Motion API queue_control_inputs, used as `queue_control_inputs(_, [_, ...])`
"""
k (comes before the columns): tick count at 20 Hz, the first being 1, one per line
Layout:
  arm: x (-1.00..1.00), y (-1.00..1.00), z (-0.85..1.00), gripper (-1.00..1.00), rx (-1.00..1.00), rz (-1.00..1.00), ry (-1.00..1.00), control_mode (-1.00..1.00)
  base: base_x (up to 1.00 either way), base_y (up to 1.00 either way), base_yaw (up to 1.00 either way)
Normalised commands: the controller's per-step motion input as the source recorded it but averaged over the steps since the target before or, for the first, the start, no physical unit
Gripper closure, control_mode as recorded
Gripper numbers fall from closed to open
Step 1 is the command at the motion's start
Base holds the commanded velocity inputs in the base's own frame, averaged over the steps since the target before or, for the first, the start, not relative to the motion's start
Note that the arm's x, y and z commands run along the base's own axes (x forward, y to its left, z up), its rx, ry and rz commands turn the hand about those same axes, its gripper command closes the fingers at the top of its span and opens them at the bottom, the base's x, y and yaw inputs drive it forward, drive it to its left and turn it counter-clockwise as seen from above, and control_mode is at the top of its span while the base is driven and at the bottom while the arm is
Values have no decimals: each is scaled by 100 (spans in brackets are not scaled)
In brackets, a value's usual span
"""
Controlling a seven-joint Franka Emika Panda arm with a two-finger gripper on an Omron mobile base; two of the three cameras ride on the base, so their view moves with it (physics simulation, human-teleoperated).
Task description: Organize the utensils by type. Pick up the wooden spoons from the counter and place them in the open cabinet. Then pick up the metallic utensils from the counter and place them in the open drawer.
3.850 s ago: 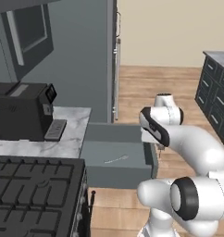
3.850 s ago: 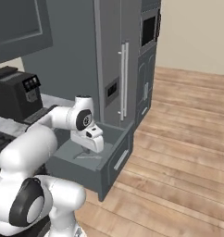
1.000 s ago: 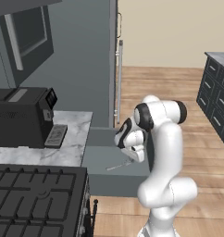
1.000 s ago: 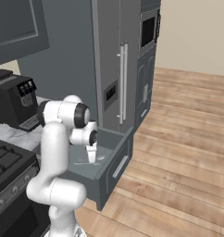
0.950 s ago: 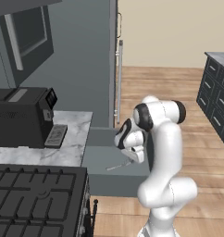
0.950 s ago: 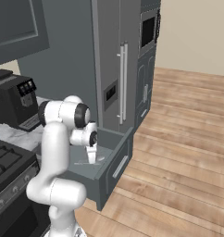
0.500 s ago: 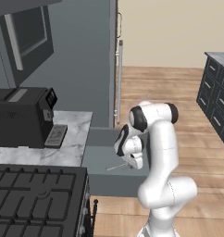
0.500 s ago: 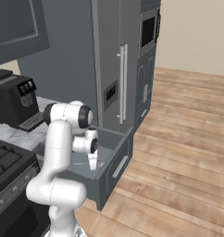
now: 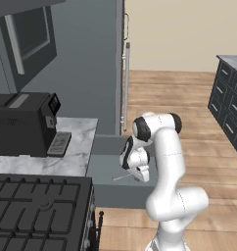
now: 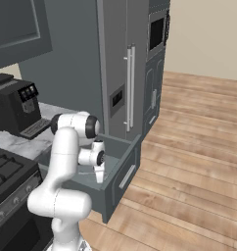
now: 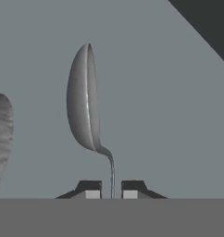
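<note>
Lower now than a second ago — gripper (image 11: 111,192) sits down in the drawer (image 9: 110,184), fingers just barely parted around the metal spoon (image 11: 86,109) handle.

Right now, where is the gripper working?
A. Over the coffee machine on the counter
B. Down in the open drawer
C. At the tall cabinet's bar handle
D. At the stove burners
B: the gripper hangs low inside the open drawer, with a metal spoon between its fingertips above the drawer floor.

Kitchen (stove (image 9: 39,211), coffee machine (image 9: 22,122))
</note>
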Motion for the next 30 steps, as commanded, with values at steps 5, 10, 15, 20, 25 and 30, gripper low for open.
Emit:
queue_control_inputs(5, [17,-1,0,-100,0,0,0,-100,0,0,0])
queue_control_inputs(10, [12,0,34,-100,3,1,0,-100,0,0,0])
queue_control_inputs(15, [-1,0,71,-100,6,10,0,-100,0,0,0])
queue_control_inputs(20, [-25,-2,77,-100,1,26,-3,-100,0,0,0])
queue_control_inputs(25, [-35,-1,81,-100,0,38,-11,-100,0,0,0])
queue_control_inputs(30, [-33,-1,81,-100,0,33,-12,-100,0,0,0])
